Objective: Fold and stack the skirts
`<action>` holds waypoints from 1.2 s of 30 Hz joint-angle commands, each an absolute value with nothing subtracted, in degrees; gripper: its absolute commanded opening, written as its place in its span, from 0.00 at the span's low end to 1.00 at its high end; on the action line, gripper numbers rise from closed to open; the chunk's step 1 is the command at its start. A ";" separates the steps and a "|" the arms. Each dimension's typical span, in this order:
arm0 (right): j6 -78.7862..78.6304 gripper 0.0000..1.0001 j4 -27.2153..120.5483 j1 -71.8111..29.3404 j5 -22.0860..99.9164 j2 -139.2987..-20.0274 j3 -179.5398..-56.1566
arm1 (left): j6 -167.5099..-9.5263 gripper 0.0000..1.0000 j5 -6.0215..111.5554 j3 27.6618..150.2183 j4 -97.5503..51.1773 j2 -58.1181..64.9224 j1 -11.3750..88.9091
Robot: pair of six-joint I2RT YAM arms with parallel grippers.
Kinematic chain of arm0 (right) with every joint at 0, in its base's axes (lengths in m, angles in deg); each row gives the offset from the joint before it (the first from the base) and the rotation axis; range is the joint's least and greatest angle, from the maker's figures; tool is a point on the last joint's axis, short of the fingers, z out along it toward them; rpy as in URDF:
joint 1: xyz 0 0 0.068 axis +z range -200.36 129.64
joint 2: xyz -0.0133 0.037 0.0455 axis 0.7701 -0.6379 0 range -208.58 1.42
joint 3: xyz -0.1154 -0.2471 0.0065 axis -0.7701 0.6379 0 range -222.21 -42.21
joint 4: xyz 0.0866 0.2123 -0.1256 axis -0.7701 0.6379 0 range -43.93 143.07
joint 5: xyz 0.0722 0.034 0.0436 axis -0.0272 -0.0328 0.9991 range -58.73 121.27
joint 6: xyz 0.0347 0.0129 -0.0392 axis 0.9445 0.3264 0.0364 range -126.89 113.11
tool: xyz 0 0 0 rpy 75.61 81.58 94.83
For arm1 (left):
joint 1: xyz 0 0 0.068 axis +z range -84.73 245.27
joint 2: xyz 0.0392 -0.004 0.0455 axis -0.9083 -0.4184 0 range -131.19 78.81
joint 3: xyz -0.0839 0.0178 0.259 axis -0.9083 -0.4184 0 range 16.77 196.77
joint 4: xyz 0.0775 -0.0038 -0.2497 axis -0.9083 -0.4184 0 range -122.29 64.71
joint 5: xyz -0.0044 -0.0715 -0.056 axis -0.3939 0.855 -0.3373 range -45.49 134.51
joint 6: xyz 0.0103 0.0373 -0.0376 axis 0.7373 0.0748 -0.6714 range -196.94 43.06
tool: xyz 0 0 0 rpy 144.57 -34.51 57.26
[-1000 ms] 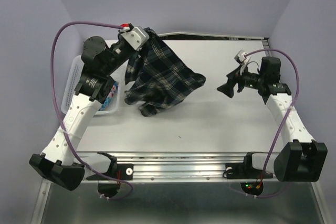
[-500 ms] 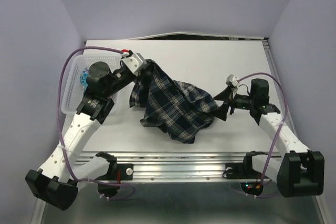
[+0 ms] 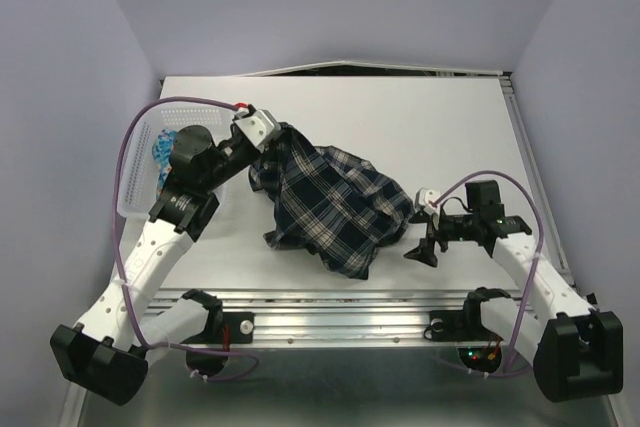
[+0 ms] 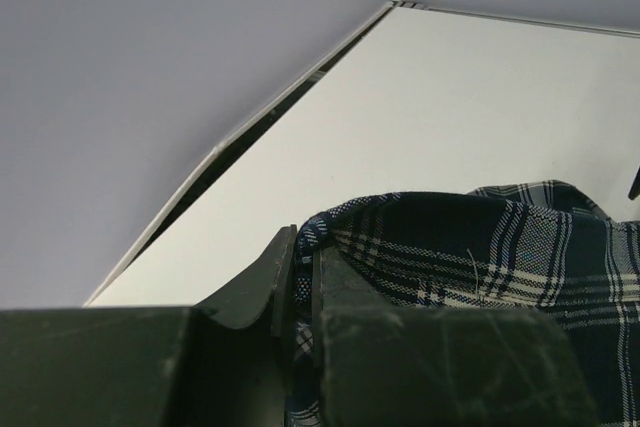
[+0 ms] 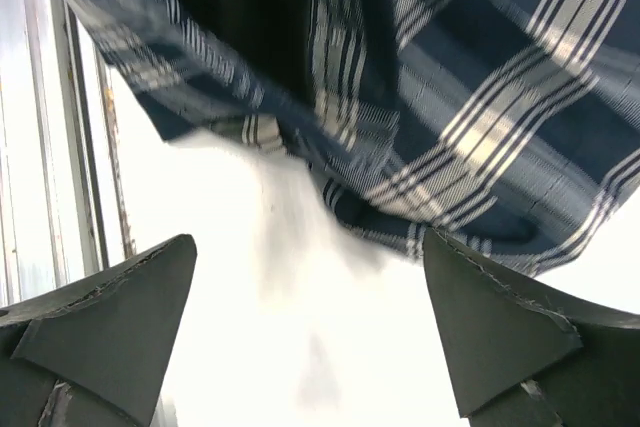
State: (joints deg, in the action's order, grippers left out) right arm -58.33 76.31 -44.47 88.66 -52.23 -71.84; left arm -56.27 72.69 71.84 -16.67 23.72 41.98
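Note:
The plaid skirt (image 3: 330, 202) lies crumpled in the middle of the table, one corner lifted at its upper left. My left gripper (image 3: 270, 137) is shut on that corner; the left wrist view shows the plaid cloth (image 4: 470, 247) pinched between its jaws (image 4: 303, 262). My right gripper (image 3: 420, 245) is open and empty, low over the table just right of the skirt's near edge; the plaid hem (image 5: 420, 97) shows just ahead of its fingers. The blue floral skirt (image 3: 160, 152) lies in the basket, mostly hidden by the left arm.
The white lattice basket (image 3: 135, 182) stands at the table's left edge under my left arm. A metal rail (image 3: 340, 312) runs along the near edge. Purple walls close in the back and sides. Bare table (image 3: 430, 117) lies at the back right.
The left gripper has drawn the plaid skirt toward the near side and lowered it onto the table. The right gripper has come down and nearer to the skirt's right edge.

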 commanded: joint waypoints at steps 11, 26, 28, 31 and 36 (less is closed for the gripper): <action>-33.33 0.96 67.02 -44.30 105.18 -72.40 -82.03 | -55.67 0.00 76.41 70.83 -11.14 29.76 43.03; -13.66 0.84 31.83 -36.74 103.96 -77.07 -75.70 | -55.93 0.00 74.83 71.44 -12.81 29.68 43.03; -13.66 0.75 32.79 -36.74 105.01 -77.24 -75.88 | -55.93 0.00 74.65 71.35 -12.90 29.59 43.03; -16.11 0.60 36.74 -36.21 106.24 -76.72 -76.40 | -56.11 0.00 73.86 70.91 -12.72 29.50 43.03; -25.50 0.32 50.45 -36.21 109.13 -77.15 -80.00 | -56.37 0.00 72.90 71.00 -12.20 29.06 43.03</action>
